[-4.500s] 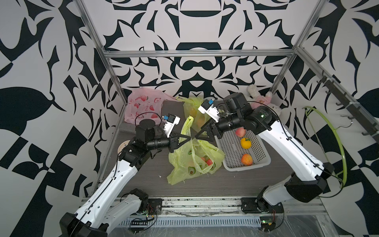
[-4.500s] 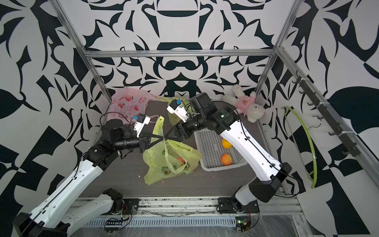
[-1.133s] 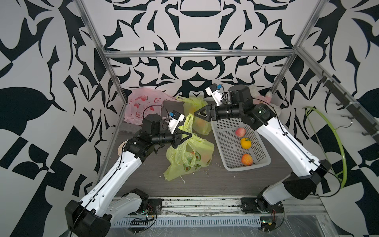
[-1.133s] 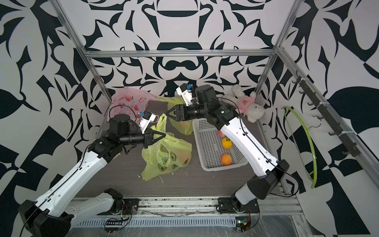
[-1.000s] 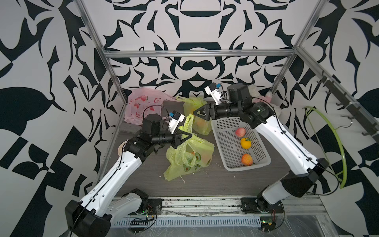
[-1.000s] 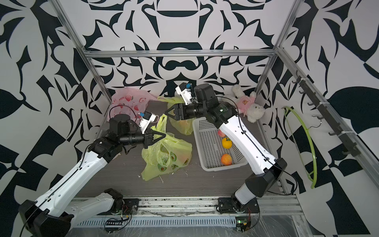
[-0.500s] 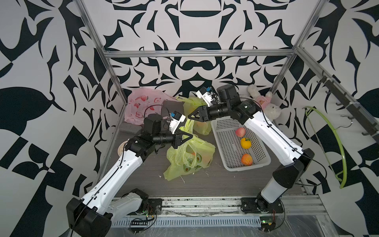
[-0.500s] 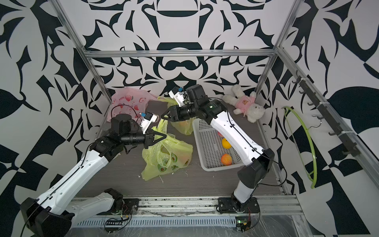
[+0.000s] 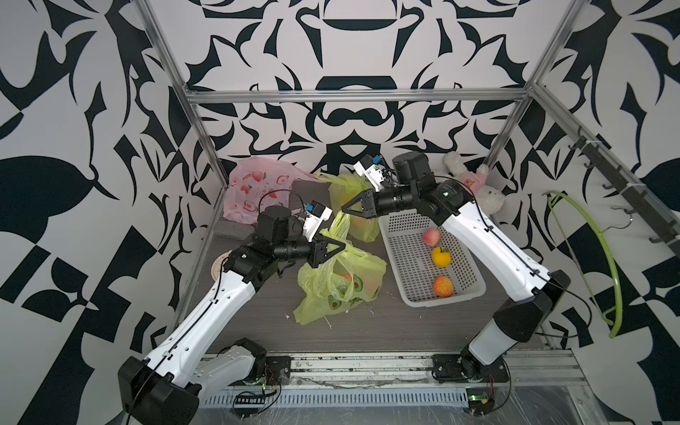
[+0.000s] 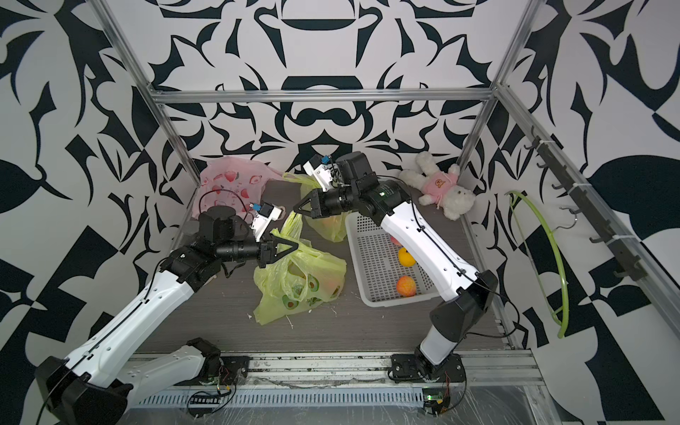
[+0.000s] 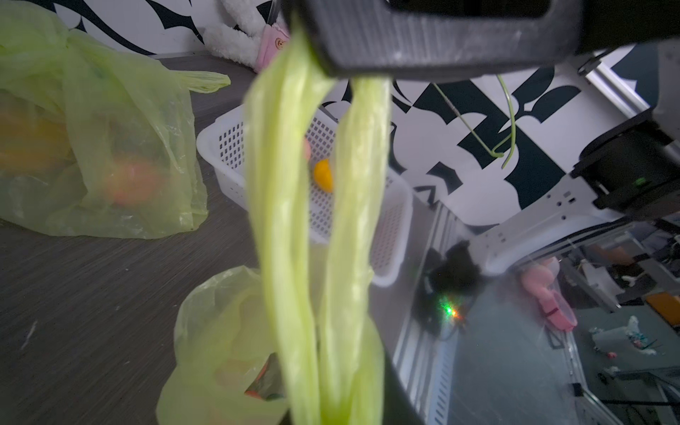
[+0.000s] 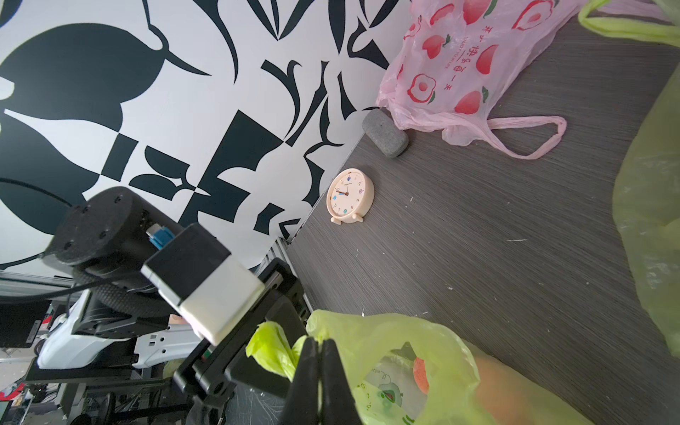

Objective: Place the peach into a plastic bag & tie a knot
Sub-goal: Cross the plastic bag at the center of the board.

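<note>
The right gripper, whose jaws stood apart half a second ago, now has them pressed together on the top of the green handle. Whether the left gripper, lower on the same handle, is clamped or loosening cannot be told. The orange-pink peach shows through the plastic of the bag, so loading looks done and the knot is likely next. The bag slumps mid-table, beside the basket, with its long axis running from the near edge toward the far edge and its handle end raised.
</note>
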Robot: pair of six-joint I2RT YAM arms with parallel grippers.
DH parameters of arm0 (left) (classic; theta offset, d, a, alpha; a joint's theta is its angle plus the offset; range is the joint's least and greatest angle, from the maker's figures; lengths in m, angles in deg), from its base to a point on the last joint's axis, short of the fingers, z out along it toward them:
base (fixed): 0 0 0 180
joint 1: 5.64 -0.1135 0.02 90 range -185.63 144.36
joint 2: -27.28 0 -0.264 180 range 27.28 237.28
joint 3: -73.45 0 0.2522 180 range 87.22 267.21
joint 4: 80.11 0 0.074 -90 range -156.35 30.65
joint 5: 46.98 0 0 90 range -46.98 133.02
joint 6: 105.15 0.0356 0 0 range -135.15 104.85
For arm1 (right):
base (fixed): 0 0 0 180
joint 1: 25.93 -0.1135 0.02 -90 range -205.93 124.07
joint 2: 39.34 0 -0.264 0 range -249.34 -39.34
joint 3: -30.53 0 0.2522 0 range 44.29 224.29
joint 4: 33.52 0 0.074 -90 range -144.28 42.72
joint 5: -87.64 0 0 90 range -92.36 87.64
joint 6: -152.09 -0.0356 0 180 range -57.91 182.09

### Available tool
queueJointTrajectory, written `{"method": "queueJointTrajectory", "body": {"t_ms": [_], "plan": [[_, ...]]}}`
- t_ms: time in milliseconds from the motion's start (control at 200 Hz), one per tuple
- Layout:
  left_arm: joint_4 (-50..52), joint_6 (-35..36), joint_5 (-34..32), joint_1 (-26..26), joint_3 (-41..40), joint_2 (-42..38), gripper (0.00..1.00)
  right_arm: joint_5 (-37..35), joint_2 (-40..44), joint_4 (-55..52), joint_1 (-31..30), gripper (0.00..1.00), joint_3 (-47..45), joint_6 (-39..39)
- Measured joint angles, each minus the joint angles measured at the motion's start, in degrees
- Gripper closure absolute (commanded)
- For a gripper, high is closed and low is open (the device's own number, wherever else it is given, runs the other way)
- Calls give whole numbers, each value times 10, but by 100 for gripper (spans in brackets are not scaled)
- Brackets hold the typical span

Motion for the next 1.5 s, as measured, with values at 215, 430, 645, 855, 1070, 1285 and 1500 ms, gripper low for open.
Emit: {"method": "queueJointTrajectory", "body": {"t_ms": [215, 430, 645, 855, 1070, 1285, 1500], "plan": [[2, -6, -10, 0, -17, -2, 89, -14, 68, 12, 0, 100, -49, -1], [-1, -12, -42, -3, -17, 3, 100, -18, 100, 62, -17, 100, -129, -19], [-24, -36, -70, -17, -21, 10, 100, -44, 166, 154, -98, 100, -315, -69], [-46, -74, -46, -12, -34, 9, 100, -96, 128, 254, -150, 100, -381, -95], [-42, -96, -43, -21, -49, 9, 100, -166, 71, 284, -152, 100, -370, -82], [-40, -102, -46, -22, -49, 7, 76, -236, 73, 278, -154, 100, -368, -75], [-37, -92, -45, -21, -49, -3, 52, -271, 73, 256, -148, 100, -368, -75]]}}
